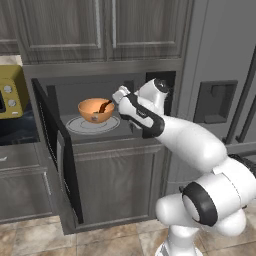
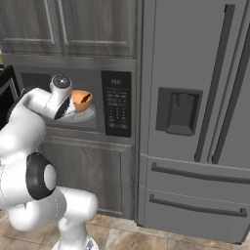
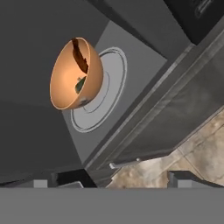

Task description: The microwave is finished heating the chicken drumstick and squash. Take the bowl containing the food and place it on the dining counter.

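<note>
Fridge [image 2: 195, 117] fills the right side of my right base view; microwave [image 1: 105, 107] sits left of it under the upper cabinets, door [image 1: 55, 150] swung wide open to the left

Arm [image 1: 190, 145] reaches up from the base, wrist level with the cavity mouth, right of centre

Turntable [image 1: 75, 126] lies flat on the cavity floor. Bowl [image 1: 95, 110] stands upright on it, roughly centred. Drumstick [image 3: 79, 54] leans against the inner wall, its long axis running from base up to rim; squash [image 3: 79, 84] sits low in the bottom

Gripper [image 1: 120, 95]: fingers spread fully apart, holding nothing, near the bowl's right rim but not touching. In the hand view the bowl lies ahead and off to one side of the fingertips, not between them

My reading: approach step. The fingers must shift left and inward so one goes inside the rim, one outside, before closing
</note>
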Controlling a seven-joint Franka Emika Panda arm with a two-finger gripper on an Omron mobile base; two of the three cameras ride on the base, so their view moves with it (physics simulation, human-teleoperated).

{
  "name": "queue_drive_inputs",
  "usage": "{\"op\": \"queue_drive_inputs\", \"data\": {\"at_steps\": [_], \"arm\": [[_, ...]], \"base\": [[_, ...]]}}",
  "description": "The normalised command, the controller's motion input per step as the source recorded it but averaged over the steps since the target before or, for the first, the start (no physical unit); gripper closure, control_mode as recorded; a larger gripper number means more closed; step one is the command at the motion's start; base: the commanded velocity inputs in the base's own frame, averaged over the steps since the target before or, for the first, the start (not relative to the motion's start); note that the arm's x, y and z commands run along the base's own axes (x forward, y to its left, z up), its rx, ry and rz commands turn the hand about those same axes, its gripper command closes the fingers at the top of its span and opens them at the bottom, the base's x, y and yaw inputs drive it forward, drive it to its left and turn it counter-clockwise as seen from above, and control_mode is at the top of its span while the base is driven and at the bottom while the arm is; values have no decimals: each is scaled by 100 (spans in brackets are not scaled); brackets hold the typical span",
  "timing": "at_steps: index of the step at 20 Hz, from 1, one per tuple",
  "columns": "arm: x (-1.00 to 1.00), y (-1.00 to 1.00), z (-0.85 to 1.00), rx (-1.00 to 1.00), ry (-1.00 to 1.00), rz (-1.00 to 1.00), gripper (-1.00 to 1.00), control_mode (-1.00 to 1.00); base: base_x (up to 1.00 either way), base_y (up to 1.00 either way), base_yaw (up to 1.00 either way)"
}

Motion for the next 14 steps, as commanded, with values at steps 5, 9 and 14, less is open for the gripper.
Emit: {"op": "queue_drive_inputs", "data": {"at_steps": [5, 9, 14], "arm": [[50, 35, -32, -4, 0, 0, -100, -100], [70, 11, -18, -1, 0, 0, -100, -100], [70, 0, -3, 0, 1, 0, -100, -100]], "base": [[0, 0, 0], [0, 0, 0], [0, 0, 0]]}}
